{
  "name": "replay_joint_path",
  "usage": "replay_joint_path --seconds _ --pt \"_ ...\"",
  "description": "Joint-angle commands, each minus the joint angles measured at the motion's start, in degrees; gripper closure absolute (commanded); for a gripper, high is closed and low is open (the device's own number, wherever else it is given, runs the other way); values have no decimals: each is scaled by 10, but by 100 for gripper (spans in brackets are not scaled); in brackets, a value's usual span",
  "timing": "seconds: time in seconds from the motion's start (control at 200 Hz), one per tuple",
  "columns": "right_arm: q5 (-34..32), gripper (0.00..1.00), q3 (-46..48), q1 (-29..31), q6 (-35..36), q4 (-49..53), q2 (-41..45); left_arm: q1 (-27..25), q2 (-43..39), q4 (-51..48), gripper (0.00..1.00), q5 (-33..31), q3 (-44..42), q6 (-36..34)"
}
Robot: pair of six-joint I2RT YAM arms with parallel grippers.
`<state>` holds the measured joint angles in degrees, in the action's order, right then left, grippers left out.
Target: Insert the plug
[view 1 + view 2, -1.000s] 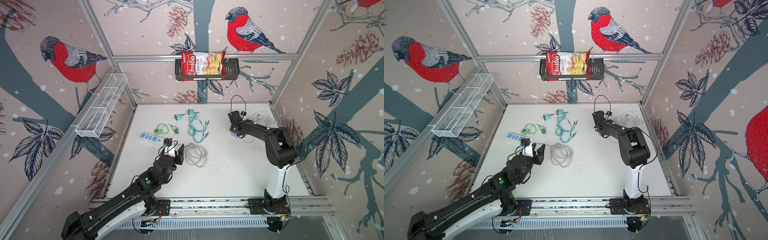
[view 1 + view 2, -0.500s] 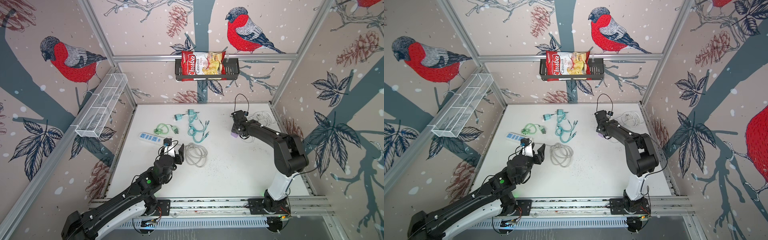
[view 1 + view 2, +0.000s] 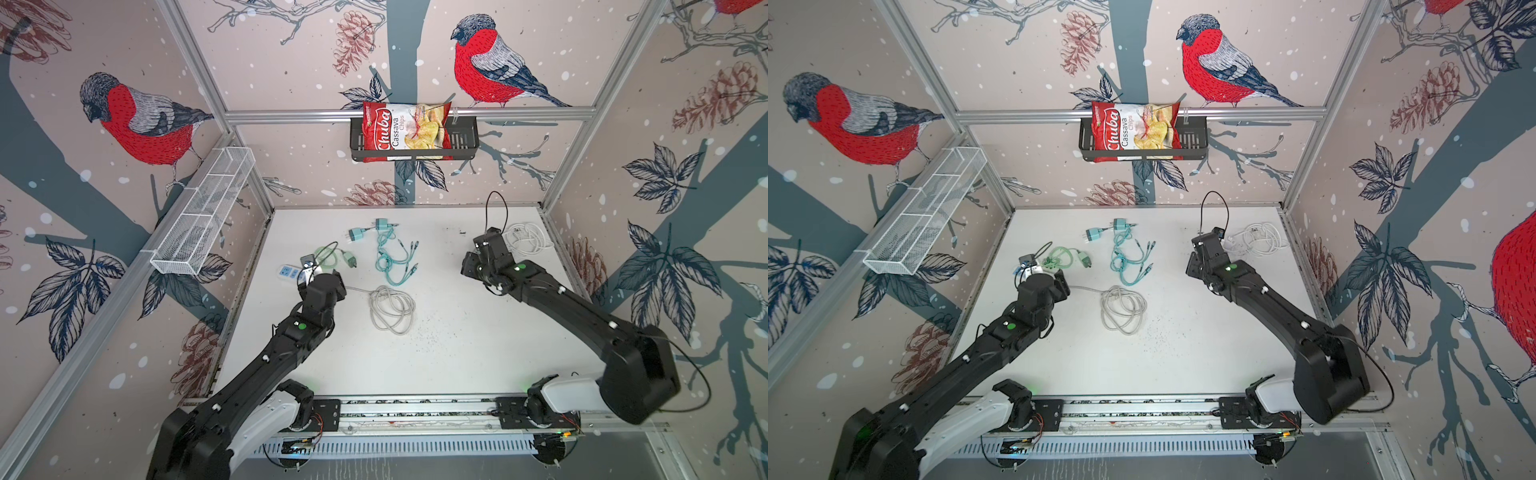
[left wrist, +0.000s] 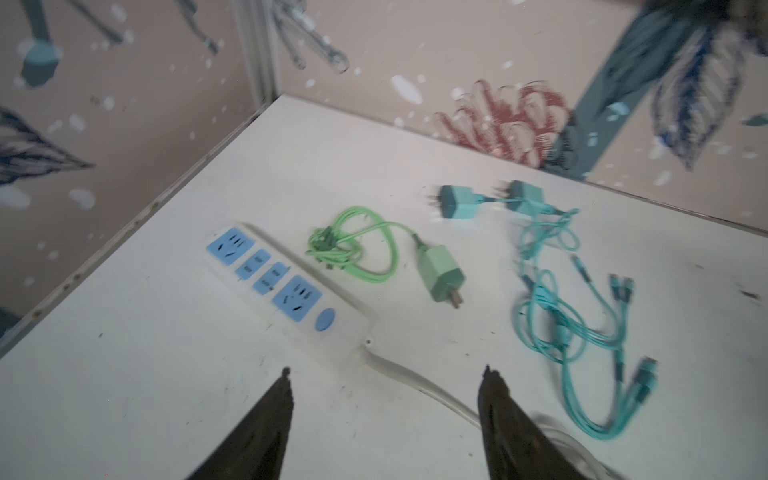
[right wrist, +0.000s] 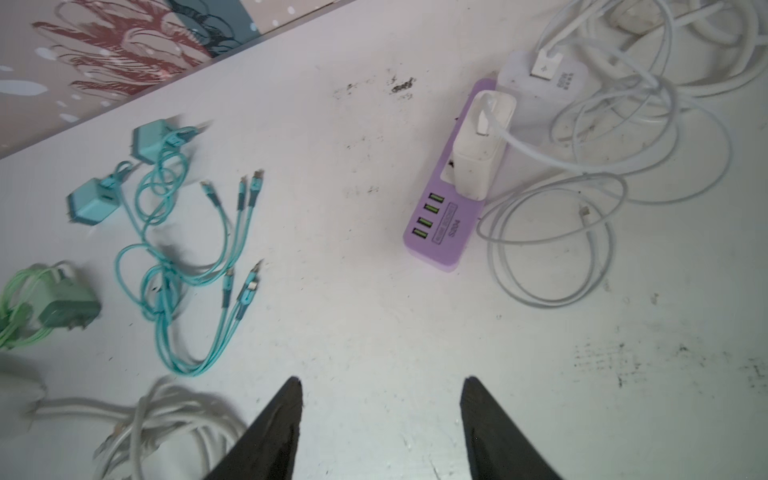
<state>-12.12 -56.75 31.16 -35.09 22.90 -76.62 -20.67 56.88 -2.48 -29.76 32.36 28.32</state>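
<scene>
Two grippers hang open over the white table (image 3: 478, 365), and neither has hold of anything. Your right gripper (image 5: 382, 380) hovers with its jaws well parted, bare tabletop showing between the black fingertips. Ahead of it, the white charger (image 5: 478, 158) stands seated in the socket of the purple power strip (image 5: 434, 253), a white cable leading out of its top. The strip's four green USB ports (image 5: 432, 209) lie just beside it. A second white adapter (image 5: 536, 83) rests against the strip's far end, amid a loose tangle of white cable (image 5: 602, 199). In both top views the right arm hides the purple strip.

Your left gripper (image 4: 387, 374) is likewise spread wide and holds nothing. The grey cord (image 4: 415, 380) of the white power strip (image 4: 349, 332) crosses the table under the gap between its fingers; neither finger touches that cord. The strip lies flat, blue sockets facing up. A green plug (image 4: 442, 274) lies on its side near the strip but apart from it, its green cable (image 4: 353, 245) knotted close by. Two teal chargers (image 4: 457, 203) and a bundle of teal cables (image 4: 561, 324) lie beyond. In a top view, a bag of chips (image 3: 405, 131) sits in a black basket (image 3: 465, 143) on the back wall.
</scene>
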Motion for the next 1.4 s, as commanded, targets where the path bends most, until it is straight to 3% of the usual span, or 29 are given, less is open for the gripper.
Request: replay_joint_path --seconds 0.0,0.275,0.545,0.86,1.206,1.396 --pt "19 38 29 27 -8 5 44 82 59 -38 31 78 36 41" --pt "70 38 113 71 -12 -24 136 224 261 -78 31 129 194 33" --pt "106 37 128 65 19 -44 102 329 370 -93 33 192 269 27" --pt "154 38 130 45 56 -76 52 356 430 -147 34 223 366 23" --pt "163 37 135 37 57 -60 90 369 518 -176 33 222 424 15" --pt "158 36 148 31 52 -56 114 371 552 -171 34 259 436 27"
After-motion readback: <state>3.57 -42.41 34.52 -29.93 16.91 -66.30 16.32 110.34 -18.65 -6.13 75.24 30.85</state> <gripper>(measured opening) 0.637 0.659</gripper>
